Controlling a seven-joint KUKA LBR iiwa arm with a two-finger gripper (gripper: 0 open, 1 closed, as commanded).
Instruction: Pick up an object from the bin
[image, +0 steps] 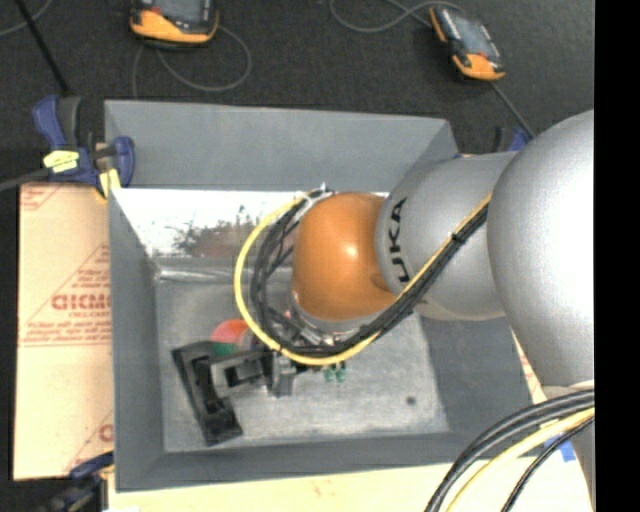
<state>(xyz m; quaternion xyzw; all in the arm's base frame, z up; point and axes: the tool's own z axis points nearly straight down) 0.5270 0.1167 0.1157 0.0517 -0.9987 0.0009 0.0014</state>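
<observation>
My gripper (278, 374) reaches out to the left from under the orange dome, low over the front left of the bin floor. Its tip sits against a long black angular thing (207, 395) that lies slanted from the left middle of the floor toward the front wall. Just behind the gripper a small red and green thing (230, 332) rests on the floor, partly covered by the arm's cables.
The arm and its orange cover hang over the middle and right of the bin. The bin's left and front walls stand close to the black thing. Bare grey floor shows at the front right, with a small dark speck (410, 402) on it.
</observation>
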